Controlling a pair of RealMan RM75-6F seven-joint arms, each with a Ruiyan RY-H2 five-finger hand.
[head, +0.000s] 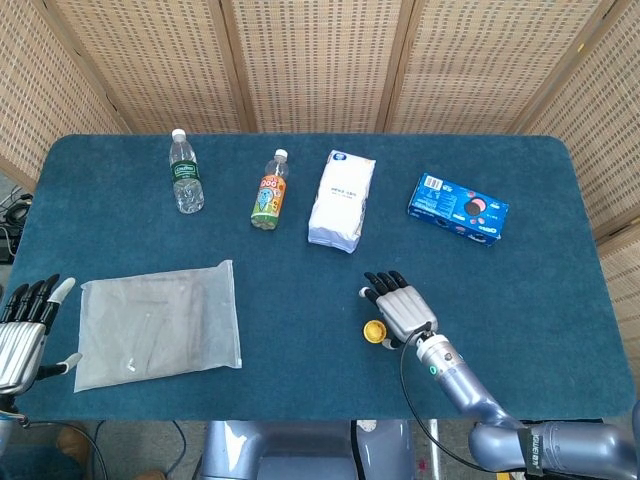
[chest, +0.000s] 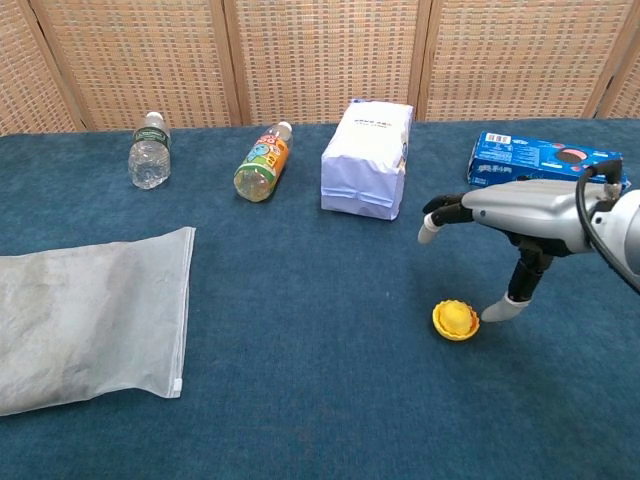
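Hovering just above the blue table (chest: 300, 400), the right hand (chest: 520, 215) holds nothing, its fingers spread apart and its thumb pointing down beside a small yellow cup (chest: 455, 319). The cup sits on the cloth with a yellow ball resting inside it, just left of the thumb tip and not touching it as far as the chest view shows. In the head view the same hand (head: 402, 308) lies palm-down with the yellow cup (head: 374, 331) at its left edge. At the table's near left corner the left hand (head: 22, 330) is also empty, fingers extended and apart, close to a clear plastic zip bag (head: 157, 324) lying flat. Along the far side lie a water bottle (head: 184, 172), a colourful drink bottle (head: 269, 192), a white paper packet (head: 342, 199) and a blue biscuit box (head: 458, 208).
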